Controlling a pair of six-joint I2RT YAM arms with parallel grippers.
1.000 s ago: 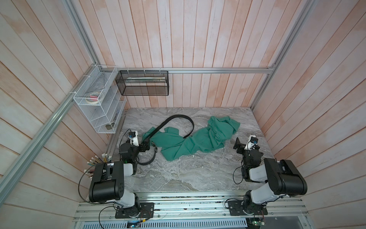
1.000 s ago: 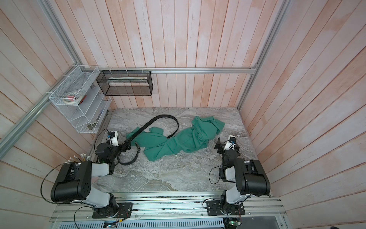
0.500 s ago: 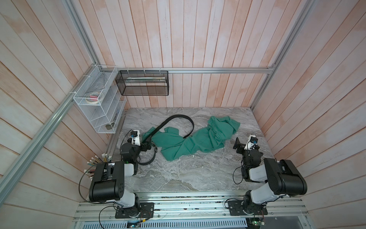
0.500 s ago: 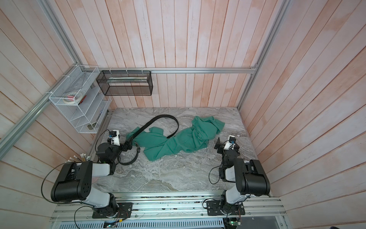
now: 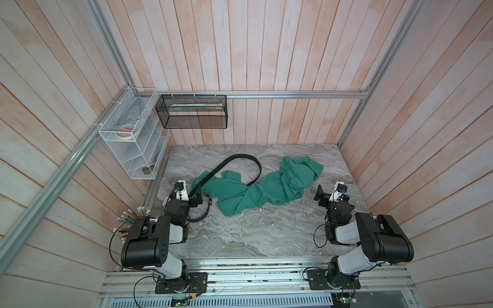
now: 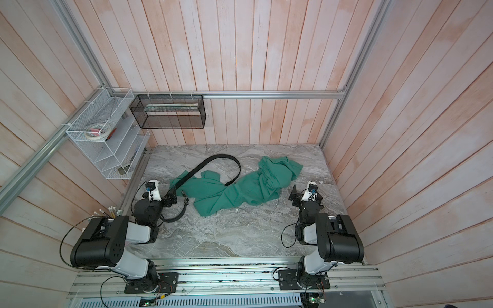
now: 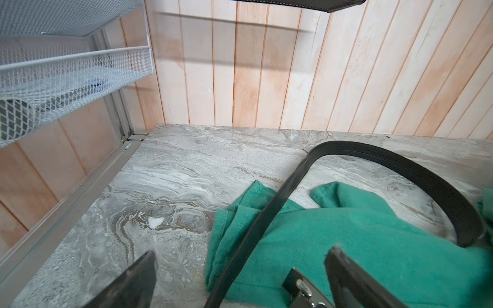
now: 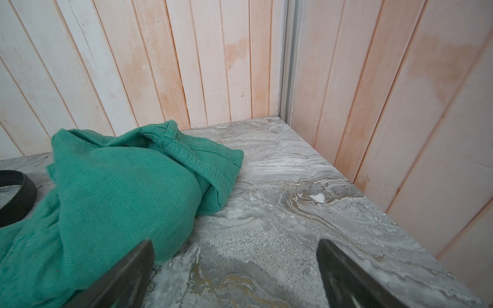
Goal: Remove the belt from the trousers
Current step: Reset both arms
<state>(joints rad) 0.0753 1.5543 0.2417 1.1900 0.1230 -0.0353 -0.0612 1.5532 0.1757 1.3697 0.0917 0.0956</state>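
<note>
Two sets of jaws, and we find only the left has shifted and turned a little since a second ago. The left jaws stand spread wide at the left edge of the desk [image 5: 253, 232]. The right jaws stand just as wide near its right edge, gripping nothing, over bare marble just beside the bunched right end of the trousers [image 5: 266, 192]. The belt [image 5: 234, 159] and the trousers lie as they did. In the left wrist view the strap runs loose between the parted left jaws, with its metal buckle [image 7: 304, 289] right by one of them. From there, in both top views, the strap climbs over the left end of the trousers and arches across the desk behind them. Its tip comes down on the middle of the cloth, and a further length curls under the left arm. Whether any loop holds it, we cannot tell. As for containers, a white wire rack [image 5: 138, 160] hangs on the left wall. Its top tier holds a roll of tape [image 5: 127, 132], and its bottom tier holds a small dark object [image 5: 147, 169] we cannot name. A black mesh basket [image 5: 192, 121] hangs from the back rail with long pale items [image 5: 197, 106] inside. A bunch of pencils [image 5: 132, 214] stands beside the left arm; what holds them is hidden.
</note>
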